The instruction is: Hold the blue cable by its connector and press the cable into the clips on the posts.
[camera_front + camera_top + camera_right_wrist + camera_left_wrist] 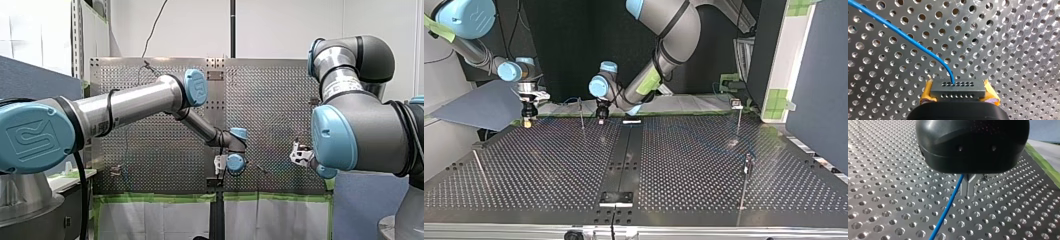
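One wide perforated table (549, 170) is filling the lower two thirds of the top view, and both arms are working along its far edge. My left arm (130, 102) is reaching in from the left of the front view to the centre, while my right arm (360, 125) is bulking at the right edge. In the top view four thin posts (581, 114) are standing on the plate: one at upper centre between the two grippers, two at the right and one leaning at the left. The clips (736, 104) are showing only as small caps on top of them. The right gripper (958, 89) is clamping its yellow pads on the two ends of the grey connector (958, 94), just above the plate. The blue cable (905, 37) is leaving the connector's upper face and curving away ahead of the gripper. In the left wrist view the cable is running out from under the left gripper (968, 193), but I cannot tell whether that gripper is gripping it. The cable is thin in the top view but is already running to the posts at the right, so the clipping seems to be well under way. The next move is calling for a taut stretch of cable lined up over the nearest post's clip, then a firm downward press.
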